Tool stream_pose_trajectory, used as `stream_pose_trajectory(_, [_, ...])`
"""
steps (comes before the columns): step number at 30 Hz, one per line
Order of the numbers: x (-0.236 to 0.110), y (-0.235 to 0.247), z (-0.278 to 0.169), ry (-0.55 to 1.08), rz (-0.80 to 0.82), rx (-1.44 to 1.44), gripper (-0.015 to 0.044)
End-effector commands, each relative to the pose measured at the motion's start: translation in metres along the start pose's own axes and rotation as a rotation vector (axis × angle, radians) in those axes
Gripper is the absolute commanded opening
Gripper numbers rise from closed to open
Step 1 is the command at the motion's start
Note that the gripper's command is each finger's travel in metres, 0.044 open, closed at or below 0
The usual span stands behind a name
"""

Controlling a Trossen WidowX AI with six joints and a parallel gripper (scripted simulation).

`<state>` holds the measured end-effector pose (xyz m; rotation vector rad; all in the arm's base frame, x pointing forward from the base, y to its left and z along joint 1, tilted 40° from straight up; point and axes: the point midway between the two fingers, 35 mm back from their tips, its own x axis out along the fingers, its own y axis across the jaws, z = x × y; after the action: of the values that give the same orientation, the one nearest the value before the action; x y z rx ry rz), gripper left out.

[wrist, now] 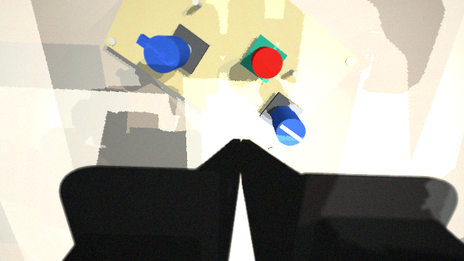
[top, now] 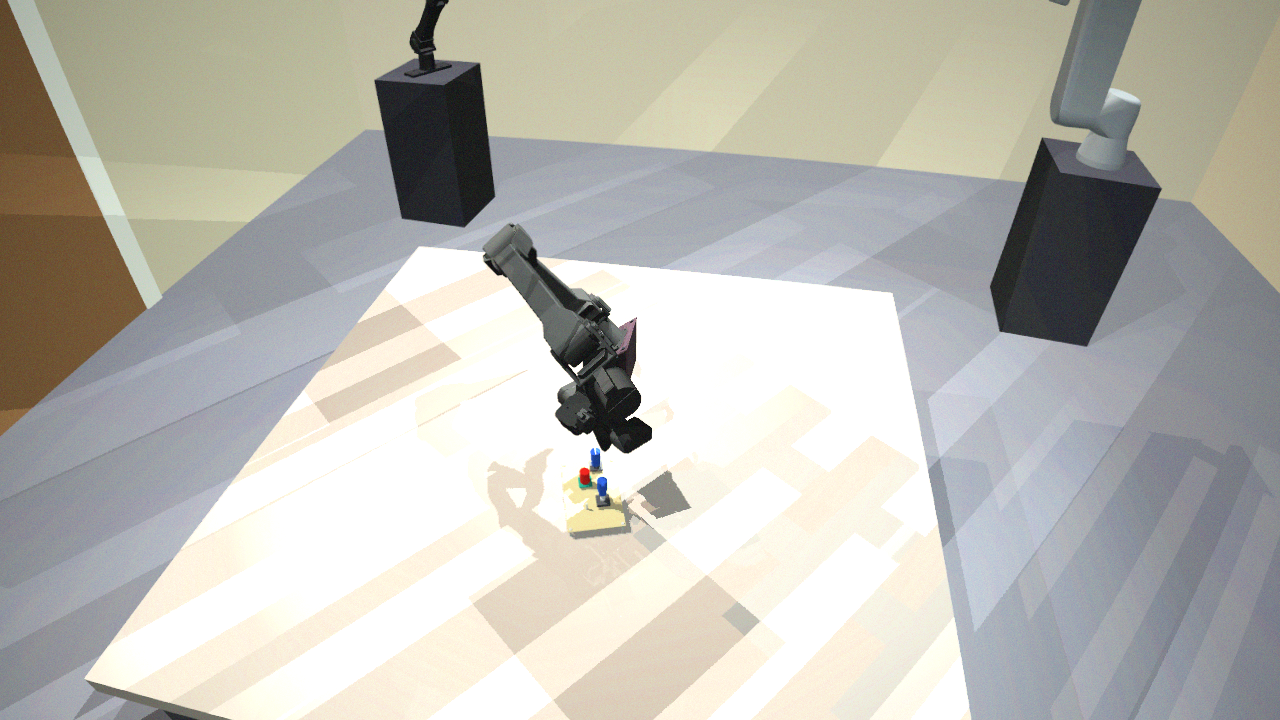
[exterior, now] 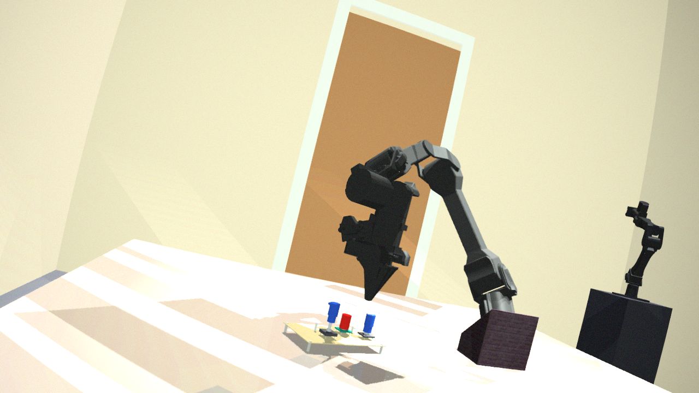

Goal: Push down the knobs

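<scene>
The pale yellow circuit board [top: 592,524] [exterior: 337,347] [wrist: 235,22] stands on short legs on the table. It carries two blue knobs and a red cylinder [top: 584,476] [exterior: 345,320] [wrist: 267,61] on a green base. The knob nearer the arm [top: 595,458] [exterior: 369,321] [wrist: 288,127] sits low, close to its dark potentiometer. The other knob [top: 602,488] [exterior: 332,310] [wrist: 164,54] stands higher, with bare shaft showing under it. My gripper [exterior: 369,296] [wrist: 240,141] is shut and empty. It hangs a short way above the nearer knob, just to one side of it, touching nothing.
The arm's dark brick-coloured base block [exterior: 498,337] stands on the table behind the board. Two dark pedestals [top: 435,143] [top: 1069,241] with other arms stand on the floor beyond the table. A doorway lies behind the arm in the exterior view.
</scene>
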<state>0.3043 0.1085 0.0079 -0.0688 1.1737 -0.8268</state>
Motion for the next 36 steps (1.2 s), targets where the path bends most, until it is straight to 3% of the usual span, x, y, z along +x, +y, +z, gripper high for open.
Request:
stream_pose_trajectory(1, [-0.003, 0.005, 0.003, 0.005, 0.0, 0.12, 0.0])
stream_pose_trajectory(36, [-0.025, 0.036, 0.035, -0.012, -0.034, 1.326, 0.0])
